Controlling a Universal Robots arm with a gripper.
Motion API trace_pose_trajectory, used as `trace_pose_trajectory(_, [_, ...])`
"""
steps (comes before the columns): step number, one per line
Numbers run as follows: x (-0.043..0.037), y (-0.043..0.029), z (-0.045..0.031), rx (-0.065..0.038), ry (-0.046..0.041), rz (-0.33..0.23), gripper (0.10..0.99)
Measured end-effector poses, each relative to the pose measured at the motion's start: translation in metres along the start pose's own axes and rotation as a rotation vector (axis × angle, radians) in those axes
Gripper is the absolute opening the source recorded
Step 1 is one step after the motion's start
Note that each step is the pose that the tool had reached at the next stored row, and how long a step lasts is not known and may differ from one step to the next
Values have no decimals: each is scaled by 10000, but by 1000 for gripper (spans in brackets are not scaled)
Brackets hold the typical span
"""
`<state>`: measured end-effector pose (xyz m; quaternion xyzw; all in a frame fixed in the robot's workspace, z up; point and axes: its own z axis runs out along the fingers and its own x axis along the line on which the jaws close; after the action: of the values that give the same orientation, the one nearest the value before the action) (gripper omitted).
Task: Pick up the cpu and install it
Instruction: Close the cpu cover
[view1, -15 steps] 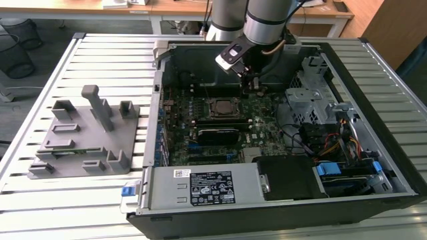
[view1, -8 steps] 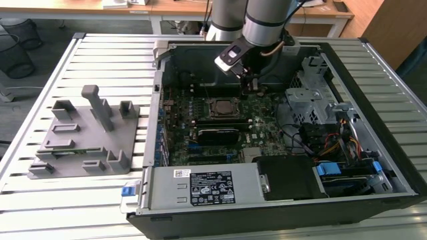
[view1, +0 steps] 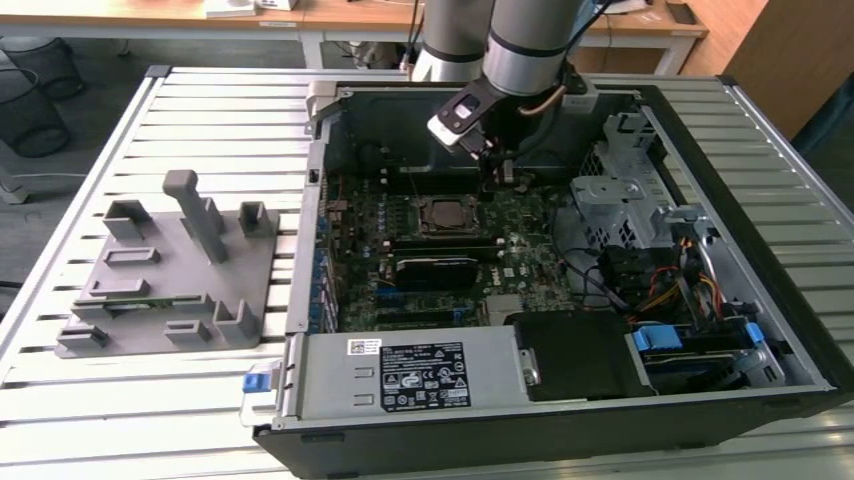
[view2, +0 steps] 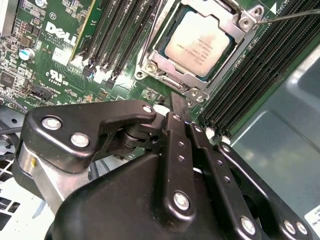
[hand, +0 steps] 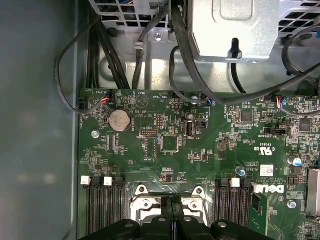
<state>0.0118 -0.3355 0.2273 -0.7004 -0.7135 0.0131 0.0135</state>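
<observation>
The cpu (view2: 200, 44), a flat square chip with a silver-grey top, lies in the motherboard socket with the metal frame (view2: 246, 22) around it. The exterior view shows the cpu (view1: 445, 214) near the middle of the green board inside the open computer case. My gripper (view1: 505, 182) hangs above the board, just off the socket toward the exterior view's right and back. In both wrist views its black fingers (view2: 175, 130) press together with nothing between them. The gripper (view2: 179, 100) tip is a short way from the socket's corner, and in the first wrist view the gripper (hand: 172, 201) points at the socket's edge.
Memory slots (view2: 120, 35) flank the socket on both sides. A grey fixture plate with blocks (view1: 174, 270) sits on the slatted table at the exterior view's left. A power supply (view1: 414, 375), a drive cage (view1: 621, 190) and loose cables (hand: 180, 45) crowd the case.
</observation>
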Motion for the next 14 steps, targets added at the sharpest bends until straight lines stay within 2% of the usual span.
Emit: trace_pose_trajectory(14, [0, -5, 42, 0, 0, 0, 106])
